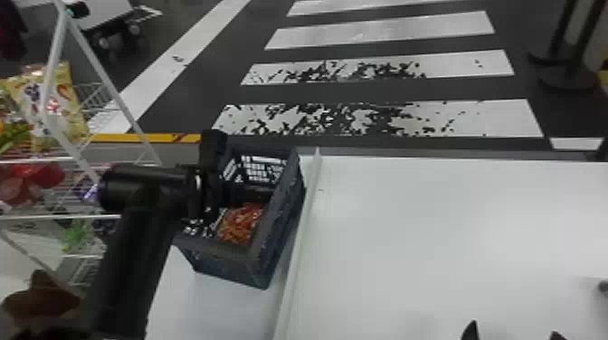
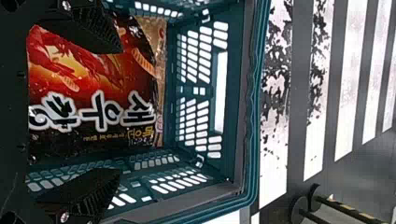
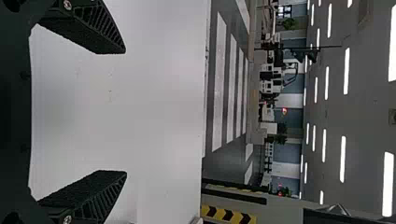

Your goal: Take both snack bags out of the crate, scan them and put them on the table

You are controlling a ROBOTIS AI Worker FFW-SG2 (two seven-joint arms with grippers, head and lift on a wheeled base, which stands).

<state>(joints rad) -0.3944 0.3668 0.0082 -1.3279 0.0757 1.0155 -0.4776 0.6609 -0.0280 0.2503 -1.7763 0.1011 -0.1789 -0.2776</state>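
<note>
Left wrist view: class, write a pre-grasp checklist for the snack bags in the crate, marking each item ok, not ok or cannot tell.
1. Crate upright: ok.
2. Red-and-black bag inside crate: ok.
3. Second bag fully exposed for gripping: not ok, mostly behind the first.
4. Left end effector open: ok.
5. Its fingers deep enough for a firm grip: cannot tell.
6. Right end effector open, over the table: ok.

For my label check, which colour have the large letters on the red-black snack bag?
The large letters are white; the left wrist view shows them best.
</note>
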